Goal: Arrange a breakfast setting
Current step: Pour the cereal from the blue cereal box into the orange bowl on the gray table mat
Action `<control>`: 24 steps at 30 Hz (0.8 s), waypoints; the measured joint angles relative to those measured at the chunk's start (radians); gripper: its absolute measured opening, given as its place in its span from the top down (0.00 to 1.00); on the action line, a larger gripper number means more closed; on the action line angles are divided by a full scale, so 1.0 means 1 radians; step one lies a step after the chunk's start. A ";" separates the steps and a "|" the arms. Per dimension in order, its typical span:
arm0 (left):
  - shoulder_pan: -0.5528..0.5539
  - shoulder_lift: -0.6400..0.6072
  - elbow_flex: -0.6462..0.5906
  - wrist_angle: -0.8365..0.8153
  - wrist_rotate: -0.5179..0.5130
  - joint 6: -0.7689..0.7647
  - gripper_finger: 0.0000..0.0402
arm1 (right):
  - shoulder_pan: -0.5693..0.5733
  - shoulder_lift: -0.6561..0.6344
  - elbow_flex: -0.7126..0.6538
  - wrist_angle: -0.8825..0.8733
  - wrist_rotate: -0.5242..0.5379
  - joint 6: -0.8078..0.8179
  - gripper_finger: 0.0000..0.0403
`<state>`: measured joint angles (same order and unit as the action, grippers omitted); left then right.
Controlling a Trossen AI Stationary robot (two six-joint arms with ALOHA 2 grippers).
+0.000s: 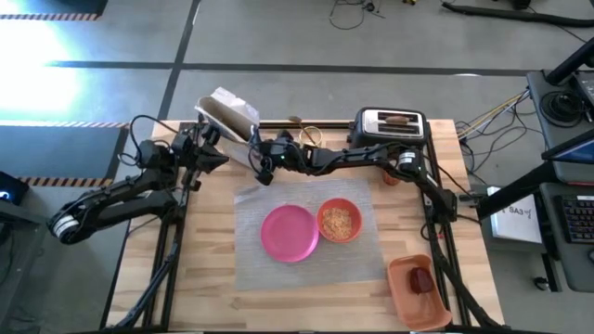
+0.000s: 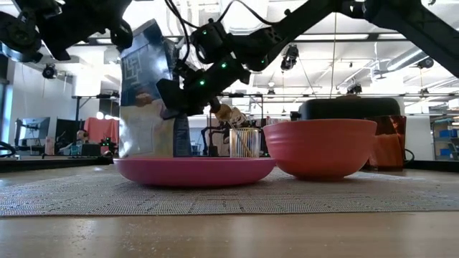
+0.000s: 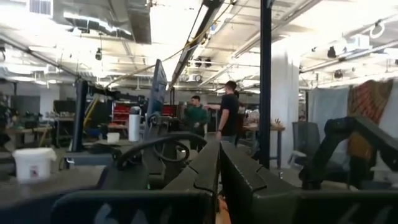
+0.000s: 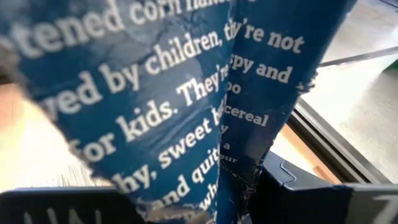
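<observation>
Landmark for this entry: grey placemat (image 1: 311, 237), lying flat in the middle of the wooden surface (image 1: 213, 288).

Pink plate (image 1: 289, 232) rests on the placemat, left of centre. Orange bowl (image 1: 340, 221) sits just beside the plate on the placemat, rims close or touching; its contents look like light cereal. In the low view the plate (image 2: 193, 170) and bowl (image 2: 320, 147) stand side by side on the mat weave (image 2: 229, 197).

Cereal bag (image 1: 229, 113), blue with white print, is off the placemat's far left corner, held tilted above the surface. Right hand (image 1: 264, 158) reaches across from the toaster side and is clamped on the bag; the right wrist view shows crumpled blue bag material (image 4: 186, 112) pinched between its fingers (image 4: 292, 186). Left hand (image 1: 212, 137) is at the same bag, beyond the placemat's far left corner, fingers fully clenched together (image 3: 208, 180); whether bag material lies between them cannot be told.

Toaster (image 1: 391, 125) stands beyond the placemat's far right corner, a brown toast slice (image 1: 396, 118) in its slot. Small orange cup (image 1: 391, 174) sits just off the placemat's far right edge, under the right arm. Orange tray (image 1: 419, 289) lies off the placemat's near right corner, a red apple (image 1: 422, 279) inside it.
</observation>
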<state>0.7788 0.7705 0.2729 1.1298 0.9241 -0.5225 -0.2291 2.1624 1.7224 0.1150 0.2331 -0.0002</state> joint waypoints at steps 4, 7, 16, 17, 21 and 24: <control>-0.001 0.011 0.009 -0.001 0.000 0.059 0.99 | -0.007 0.001 0.004 -0.009 0.000 -0.001 0.70; -0.001 0.006 0.011 0.001 0.016 0.079 0.95 | -0.016 -0.003 0.005 -0.022 0.000 -0.001 0.67; -0.001 -0.025 0.011 0.004 0.155 0.098 0.71 | -0.055 -0.004 0.005 -0.029 0.003 0.001 0.65; -0.001 -0.027 0.011 0.004 0.167 0.102 0.68 | -0.059 -0.004 0.005 -0.029 0.003 0.006 0.65; -0.002 -0.032 0.011 0.004 0.178 0.116 0.59 | -0.064 -0.006 0.005 -0.048 0.002 0.025 0.64; -0.002 -0.033 0.011 0.004 0.179 0.118 0.54 | -0.063 -0.006 0.005 -0.061 0.002 0.026 0.62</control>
<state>0.7773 0.7380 0.2840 1.1339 1.1027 -0.4046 -0.2919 2.1563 1.7279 0.0536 0.2356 0.0254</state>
